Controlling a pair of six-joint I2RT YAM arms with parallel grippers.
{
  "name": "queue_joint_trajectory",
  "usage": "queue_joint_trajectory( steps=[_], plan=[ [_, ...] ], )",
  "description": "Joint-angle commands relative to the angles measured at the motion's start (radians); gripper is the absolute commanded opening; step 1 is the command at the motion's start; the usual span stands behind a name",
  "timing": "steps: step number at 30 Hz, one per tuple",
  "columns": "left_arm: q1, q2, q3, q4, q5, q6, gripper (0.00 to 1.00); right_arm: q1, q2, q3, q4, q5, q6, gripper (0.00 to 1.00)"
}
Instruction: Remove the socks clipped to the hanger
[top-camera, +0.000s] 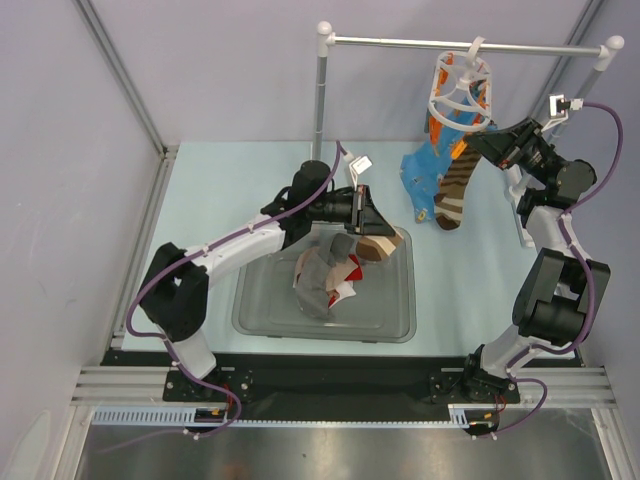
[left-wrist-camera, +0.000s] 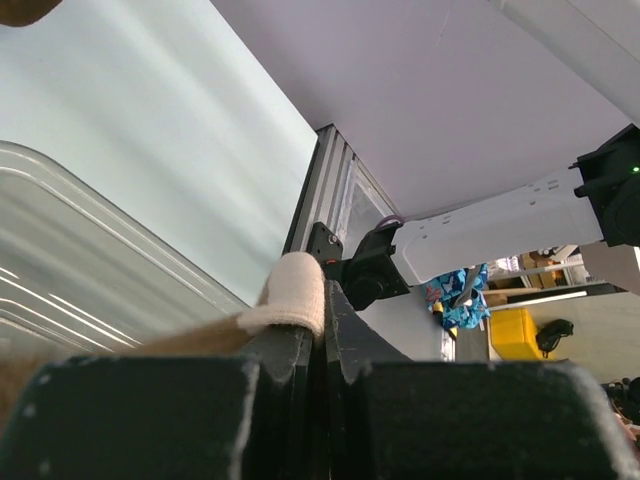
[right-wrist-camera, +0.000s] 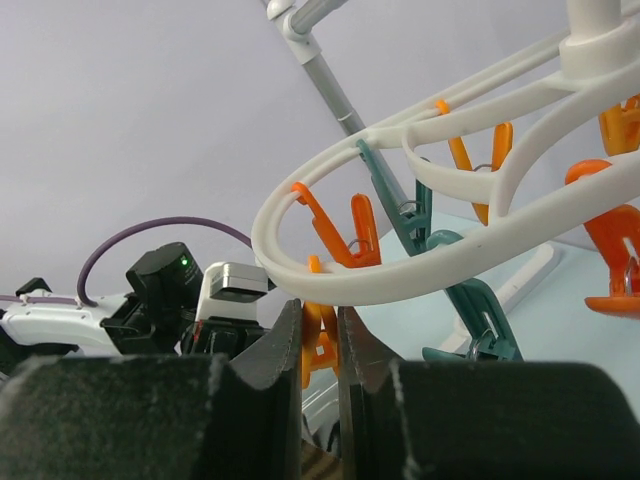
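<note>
Pale green tabletop (top-camera: 230, 180) carries a grey tray (top-camera: 260, 320) near the arm bases, and a metal rail (top-camera: 400, 42) crosses the far side. We find the hanger (top-camera: 462, 95) hooked on that rail near its middle. Two socks hang clipped beneath it: a blue sock (top-camera: 428, 165) and, just beside it, a striped sock (top-camera: 455, 200). The right gripper (right-wrist-camera: 320, 330) sits under the hanger's ring, its jaws drawn almost together on an orange peg (right-wrist-camera: 313, 350) (the peg fills the narrow gap). The left gripper (left-wrist-camera: 320, 325) is above the far right part of the tray, jaws fully closed on a beige sock (left-wrist-camera: 290, 295), whose cuff bulges above the fingertips. In the tray we see loose socks (top-camera: 325, 280), grey and white-and-red, lying heaped together.
</note>
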Motion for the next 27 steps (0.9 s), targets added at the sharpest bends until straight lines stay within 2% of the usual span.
queue_joint_trajectory(
  steps=[1, 5, 8, 9, 10, 14, 15, 16, 18, 21, 23, 24, 25, 26, 27],
  plan=[
    [-0.005, -0.049, -0.004, -0.001, -0.001, 0.023, 0.08, 0.001, 0.008, 0.014, 0.282, 0.001, 0.008, 0.14],
    [-0.005, -0.091, 0.011, -0.110, -0.044, 0.101, 0.08, -0.001, 0.009, 0.006, 0.282, 0.003, 0.016, 0.18],
    [-0.005, -0.158, 0.010, -0.256, -0.106, 0.203, 0.08, -0.004, 0.011, -0.005, 0.282, 0.004, 0.034, 0.22],
    [-0.005, -0.183, 0.005, -0.288, -0.122, 0.251, 0.08, -0.005, 0.011, -0.008, 0.282, 0.004, 0.047, 0.25],
    [-0.003, -0.207, -0.007, -0.364, -0.143, 0.279, 0.09, -0.007, 0.011, -0.009, 0.274, 0.003, 0.048, 0.33],
    [-0.003, -0.318, -0.053, -0.518, -0.280, 0.381, 0.11, -0.019, 0.009, -0.003, 0.165, 0.015, 0.044, 0.48],
    [-0.002, -0.351, -0.069, -0.533, -0.330, 0.402, 0.13, -0.021, 0.008, -0.009, 0.177, 0.018, 0.051, 0.51],
    [-0.002, -0.370, -0.104, -0.547, -0.349, 0.411, 0.13, -0.021, 0.008, -0.023, 0.186, 0.027, 0.076, 0.60],
    [0.001, -0.405, -0.150, -0.561, -0.367, 0.416, 0.16, -0.019, -0.003, -0.048, 0.225, 0.040, 0.100, 0.70],
    [0.003, -0.453, -0.277, -0.491, -0.326, 0.390, 0.20, -0.022, -0.023, -0.117, 0.211, 0.060, 0.088, 0.75],
    [0.003, -0.476, -0.380, -0.454, -0.341, 0.372, 0.22, -0.024, -0.055, -0.159, 0.124, 0.056, 0.027, 0.76],
    [0.001, -0.482, -0.403, -0.454, -0.370, 0.372, 0.26, -0.025, -0.069, -0.172, 0.084, 0.058, -0.001, 0.79],
    [0.003, -0.486, -0.426, -0.469, -0.457, 0.372, 0.30, -0.027, -0.102, -0.187, 0.035, 0.064, -0.031, 0.80],
    [0.003, -0.487, -0.426, -0.496, -0.499, 0.376, 0.39, -0.027, -0.121, -0.208, -0.093, 0.073, -0.124, 0.81],
    [0.006, -0.487, -0.423, -0.539, -0.540, 0.390, 0.45, -0.031, -0.145, -0.222, -0.162, 0.084, -0.174, 0.81]
  ],
)
